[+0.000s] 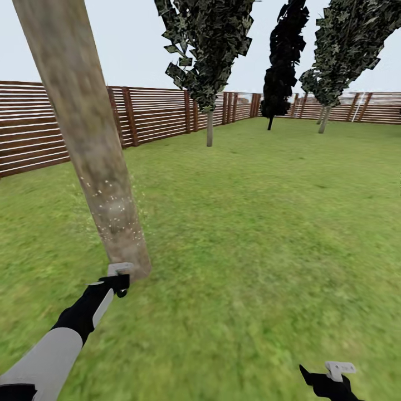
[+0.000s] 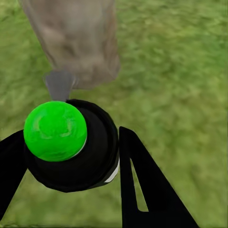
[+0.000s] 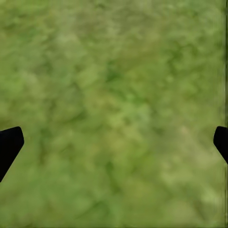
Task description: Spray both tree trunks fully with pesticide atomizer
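The left claw (image 1: 118, 281) is pinched on the spray bottle (image 2: 71, 145), its two black fingers (image 2: 142, 185) pressed against the bottle's round dark body on either side. In the left wrist view the bottle shows a bright green round cap facing the camera, and a grey nozzle sticks out from it toward the base of the tree trunk (image 1: 89, 139). From the head camera the bottle is mostly hidden by the claw; a pale grey piece above the fingers may be its nozzle, though that is hard to make out at this size.

The trunk is thick, mottled grey-beige, and leans toward 11 o'clock as it rises from the lawn (image 1: 267, 223). Its foot sits just beyond the left claw, at about 12 o'clock from it, very near but seemingly not touching. Small pale specks dot the lower part of the trunk and the air just beside it.

The right claw (image 1: 328, 379) hangs low at about 5 o'clock in the head view, well apart from the trunk. Its wrist camera shows the two black fingertips (image 3: 9, 145) spread wide with nothing but grass between them.

A brown slatted fence (image 1: 156, 114) runs from 9 o'clock across to 2 o'clock at the far edge of the grass. Three slim dark trees (image 1: 209, 50) with thin trunks stand before it between 12 and 2 o'clock.
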Controlling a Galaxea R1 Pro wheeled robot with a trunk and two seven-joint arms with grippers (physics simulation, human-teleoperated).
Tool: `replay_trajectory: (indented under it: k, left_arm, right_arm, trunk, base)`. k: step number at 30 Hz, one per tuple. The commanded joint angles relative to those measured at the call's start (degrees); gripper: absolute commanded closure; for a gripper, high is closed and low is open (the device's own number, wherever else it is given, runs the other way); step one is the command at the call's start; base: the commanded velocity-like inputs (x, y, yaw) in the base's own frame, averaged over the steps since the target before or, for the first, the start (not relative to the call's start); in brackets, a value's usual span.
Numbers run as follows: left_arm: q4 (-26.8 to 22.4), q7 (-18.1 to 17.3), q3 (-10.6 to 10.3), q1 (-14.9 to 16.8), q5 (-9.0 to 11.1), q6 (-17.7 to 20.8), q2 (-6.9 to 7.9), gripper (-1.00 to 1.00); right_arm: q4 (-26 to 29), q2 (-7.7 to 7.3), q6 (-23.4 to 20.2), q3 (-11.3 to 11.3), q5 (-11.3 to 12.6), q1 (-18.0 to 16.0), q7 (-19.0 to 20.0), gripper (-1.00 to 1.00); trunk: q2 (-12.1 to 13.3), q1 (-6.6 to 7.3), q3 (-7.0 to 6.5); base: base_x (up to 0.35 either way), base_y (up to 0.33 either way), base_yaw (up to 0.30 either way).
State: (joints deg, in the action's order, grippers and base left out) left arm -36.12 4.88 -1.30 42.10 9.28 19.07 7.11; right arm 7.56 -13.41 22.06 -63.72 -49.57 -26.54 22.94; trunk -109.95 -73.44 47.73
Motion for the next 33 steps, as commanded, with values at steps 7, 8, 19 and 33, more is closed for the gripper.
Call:
replay_trajectory:
  k: [7,8,19,33]
  left_arm:
    - [0.0,0.4,-0.2,-3.2,0.1,-0.7,0.10,1.00]
    - [0.0,0.4,-0.5,-4.1,0.0,-0.7,0.20,1.00]
    - [-0.6,-17.5,-7.2,-10.7,-9.8,-6.6,2.95,1.00]
    - [-3.2,-42.1,-6.9,-8.6,-12.0,-7.2,8.67,1.00]
  right_arm:
    - [0.1,-0.03,0.0,0.0,0.1,0.0,0.0,-1.00]
    - [0.1,-0.03,0.0,0.0,0.1,0.0,0.0,-1.00]
    - [0.7,8.42,-0.8,12.3,-4.5,-10.1,0.4,-1.00]
    - [5.0,20.25,-13.6,19.6,-7.9,-24.3,24.8,-1.00]
  trunk:
    - [0.0,0.00,0.00]
    - [0.0,0.00,0.00]
    - [0.0,0.00,0.00]
    - [0.0,0.00,0.00]
  base:
    - [-0.037,-0.073,0.000]
    - [-0.280,-0.001,0.000]
    - [-0.346,0.000,0.000]
    - [-0.088,0.000,0.000]
